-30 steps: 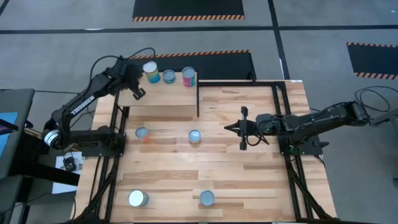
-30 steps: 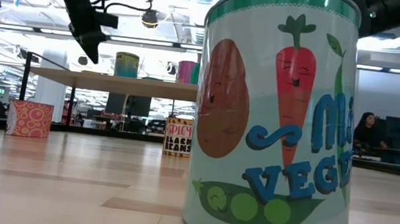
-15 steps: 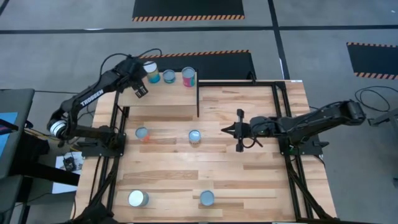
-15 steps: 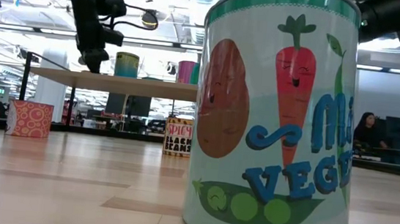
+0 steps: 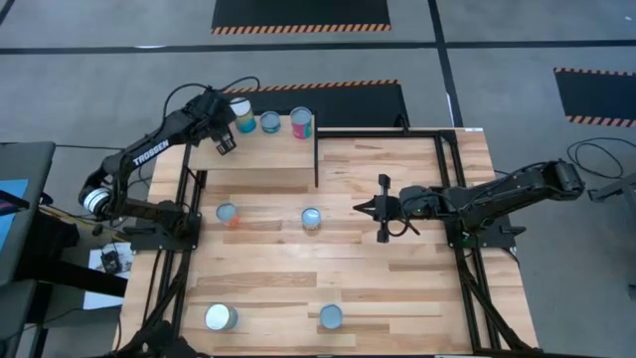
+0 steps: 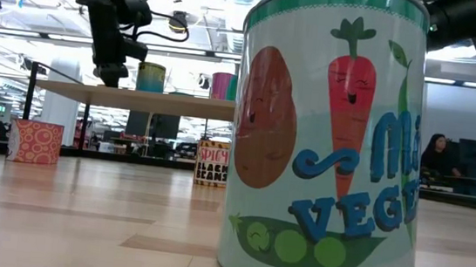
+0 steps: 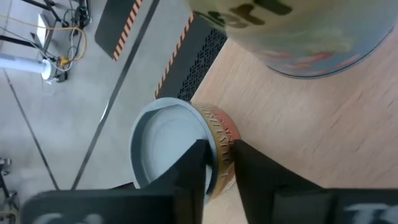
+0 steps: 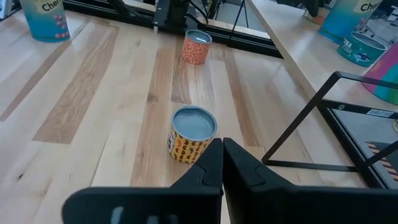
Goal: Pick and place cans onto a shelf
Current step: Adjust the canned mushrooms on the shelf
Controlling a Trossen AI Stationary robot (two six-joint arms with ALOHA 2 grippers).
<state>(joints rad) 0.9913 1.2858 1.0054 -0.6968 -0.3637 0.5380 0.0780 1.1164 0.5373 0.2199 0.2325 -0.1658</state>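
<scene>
A large mixed-vegetable can (image 6: 325, 142), painted with a potato, a carrot and peas, fills the foreground of the low view, standing upright on the plank desk (image 5: 397, 268). From above, it sits near the desk's front edge beside a whitish-topped can (image 5: 220, 317), well apart from both arms. Mid-desk stand an orange-labelled can (image 5: 227, 213) and a yellow-and-black can (image 5: 311, 219). The right pincer (image 5: 364, 207) hovers well to the right of the yellow-and-black can without touching it, its fingers (image 8: 214, 165) pressed together with nothing between them. Farther back, the light-wood shelf (image 5: 258, 164) on its black frame carries three cans in a row along its rear edge: a teal can (image 5: 242, 114), a low blue-topped can (image 5: 269, 121) and a pink can (image 5: 301, 122). The left pincer (image 5: 223, 137) hangs over the shelf's left end, just beside the teal can; its wrist camera shows its dark fingers (image 7: 196, 168) drawn close together, nearly meeting, over a silvery-topped can with an orange patterned label (image 7: 180, 152), with nothing clamped between them. Beyond the desk, a seated person (image 6: 435, 157) appears in the room.
</scene>
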